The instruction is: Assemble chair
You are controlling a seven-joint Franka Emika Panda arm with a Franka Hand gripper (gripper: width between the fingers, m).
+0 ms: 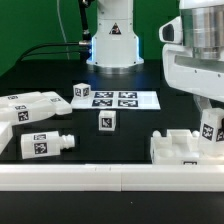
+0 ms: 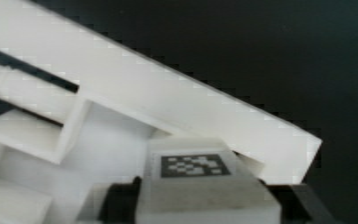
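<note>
Wrist view alone shows jaws pinching the tagged chair piece (image 2: 197, 165).

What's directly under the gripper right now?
The gripper holds a tagged white block, with the white chair part below it. The block covers the spot underneath, so contact cannot be seen.

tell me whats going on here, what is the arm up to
The arm's gripper is shut on a white tagged chair piece and holds it at the partly built white frame, at the exterior view's right, next to the border rail. Whether the piece is seated cannot be told. Other parts lie loose: a pegged leg and slab pieces at the exterior view's left, a front cube and a rear cube by the marker board.
</note>
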